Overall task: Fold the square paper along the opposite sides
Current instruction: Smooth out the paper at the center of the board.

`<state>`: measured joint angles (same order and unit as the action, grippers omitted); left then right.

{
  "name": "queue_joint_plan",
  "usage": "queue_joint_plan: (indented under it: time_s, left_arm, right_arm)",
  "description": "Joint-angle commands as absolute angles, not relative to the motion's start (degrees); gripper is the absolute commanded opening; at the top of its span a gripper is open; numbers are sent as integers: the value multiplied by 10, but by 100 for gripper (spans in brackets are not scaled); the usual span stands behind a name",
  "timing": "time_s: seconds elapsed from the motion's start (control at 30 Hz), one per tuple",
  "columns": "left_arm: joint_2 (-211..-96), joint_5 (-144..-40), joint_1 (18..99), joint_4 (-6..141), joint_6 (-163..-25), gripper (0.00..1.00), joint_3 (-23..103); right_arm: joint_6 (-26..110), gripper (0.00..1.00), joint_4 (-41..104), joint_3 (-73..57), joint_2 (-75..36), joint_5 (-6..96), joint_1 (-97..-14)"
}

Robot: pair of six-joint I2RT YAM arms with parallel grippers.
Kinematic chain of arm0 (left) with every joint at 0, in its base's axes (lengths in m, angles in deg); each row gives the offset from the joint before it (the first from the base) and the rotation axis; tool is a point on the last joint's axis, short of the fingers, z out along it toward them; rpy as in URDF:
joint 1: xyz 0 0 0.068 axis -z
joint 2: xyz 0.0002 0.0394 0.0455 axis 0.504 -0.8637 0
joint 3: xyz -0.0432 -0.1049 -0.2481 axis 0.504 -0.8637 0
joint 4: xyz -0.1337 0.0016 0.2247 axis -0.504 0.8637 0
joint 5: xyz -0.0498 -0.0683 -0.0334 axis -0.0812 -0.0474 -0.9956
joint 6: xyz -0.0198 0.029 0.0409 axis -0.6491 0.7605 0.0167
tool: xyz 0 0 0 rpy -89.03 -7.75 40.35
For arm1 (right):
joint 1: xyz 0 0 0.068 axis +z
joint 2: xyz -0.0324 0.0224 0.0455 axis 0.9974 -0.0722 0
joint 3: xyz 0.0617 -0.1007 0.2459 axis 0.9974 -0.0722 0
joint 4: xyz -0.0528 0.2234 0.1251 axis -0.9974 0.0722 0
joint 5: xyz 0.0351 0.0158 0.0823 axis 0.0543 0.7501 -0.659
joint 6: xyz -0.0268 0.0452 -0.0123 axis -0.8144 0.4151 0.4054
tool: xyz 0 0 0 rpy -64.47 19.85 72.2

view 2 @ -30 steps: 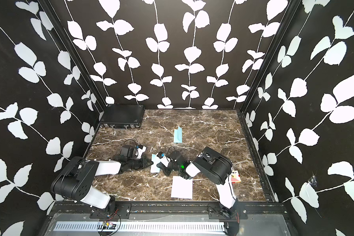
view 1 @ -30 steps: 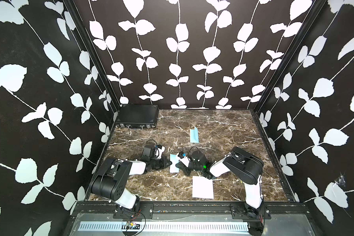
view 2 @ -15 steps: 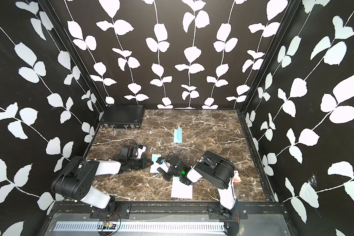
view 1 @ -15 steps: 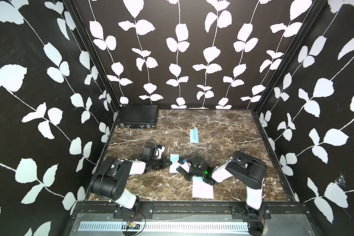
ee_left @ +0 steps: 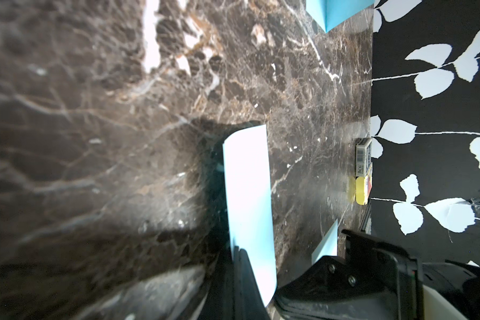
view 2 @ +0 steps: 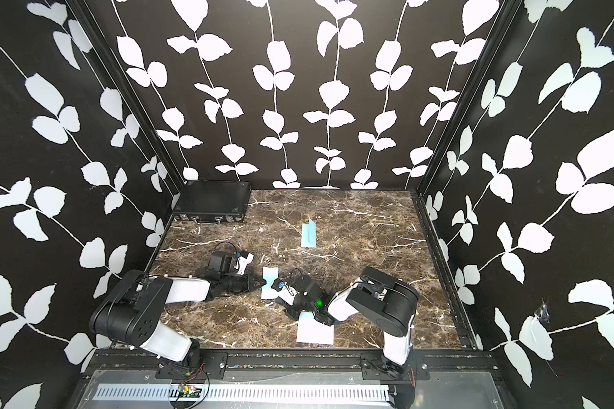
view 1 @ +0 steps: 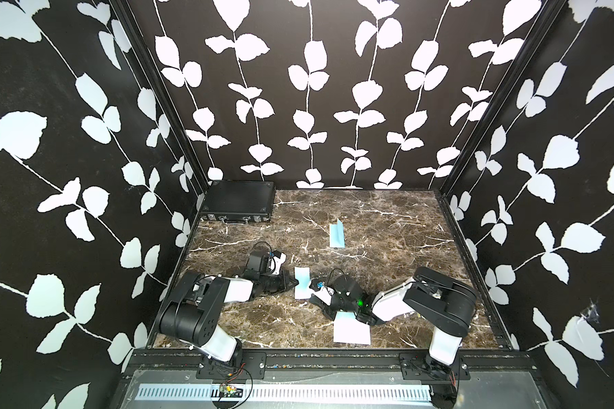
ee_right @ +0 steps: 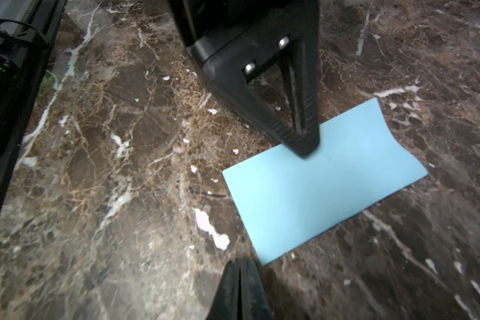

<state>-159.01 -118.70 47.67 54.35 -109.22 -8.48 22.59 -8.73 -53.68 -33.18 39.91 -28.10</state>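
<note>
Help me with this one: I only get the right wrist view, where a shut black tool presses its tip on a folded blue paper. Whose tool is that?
Observer: It is the left tool. In both top views it reaches in from the left onto the folded paper.
Operator: Is any unfolded sheet left on the table?
Observer: Yes, one flat sheet lies nearer the front edge, with its far edge hidden by the right arm.
</note>
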Motion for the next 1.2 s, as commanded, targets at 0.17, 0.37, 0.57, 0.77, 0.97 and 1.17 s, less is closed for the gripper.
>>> queue_joint_plan:
  time_s: [0.17, 0.37, 0.57, 0.77, 0.97, 1.17]
  left_arm:
    - [-1595, -1108, 516, 652, -1093, 0, -55]
    - [-1580, -1022, 572, 890, -1032, 0, 103]
    - [-1627, -1007, 581, 1091, -934, 0, 253]
    - [-1712, -1026, 591, 1206, -844, 0, 321]
    - [-1739, -1037, 588, 1222, -811, 0, 337]
    - [-1768, -1015, 567, 1223, -811, 0, 348]
  right_arm:
    - [223, 9, -17, -543, -235, 372, -329]
    - [200, 8, -31, -558, -177, 364, -372]
    - [201, 7, -98, -590, -164, 384, -380]
    - [209, 7, -128, -577, -183, 389, -381]
    - [217, 6, -130, -551, -224, 377, -381]
    - [246, 7, -183, -511, -313, 380, -378]
